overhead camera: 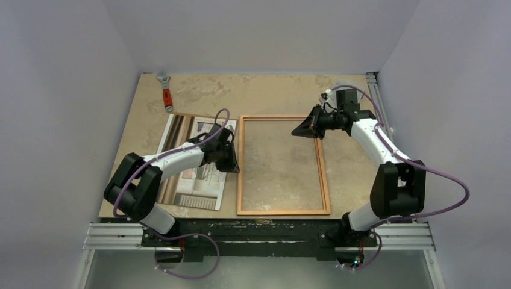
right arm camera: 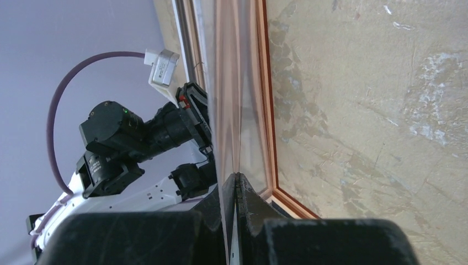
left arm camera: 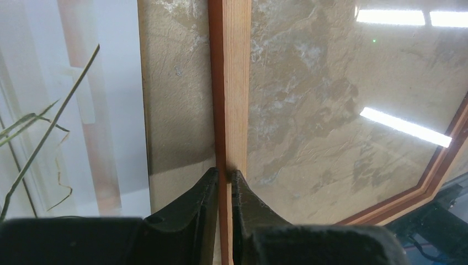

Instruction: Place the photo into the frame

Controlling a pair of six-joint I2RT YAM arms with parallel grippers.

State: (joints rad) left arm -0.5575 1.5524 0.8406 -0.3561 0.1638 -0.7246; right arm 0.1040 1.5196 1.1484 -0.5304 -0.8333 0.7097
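The photo point(overhead camera: 181, 135) is lying on the tabletop point(overhead camera: 265, 93) beside the frame point(overhead camera: 323, 174), not yet being inserted; the frame's left rail is being pinched by the left jaws, a clear pane point(right arm camera: 229, 110) by the right jaws.

Frame point(overhead camera: 283, 211) flat on the bench point(overhead camera: 277, 96), centre. Photo point(overhead camera: 181, 129) flat just left of it, a strip of bench between them. Wrench point(overhead camera: 165, 93) behind the photo, far-left corner. Left pincer point(left arm camera: 224, 178) astride the frame's left rail; right pincer point(overhead camera: 301, 129) at its far-right corner.
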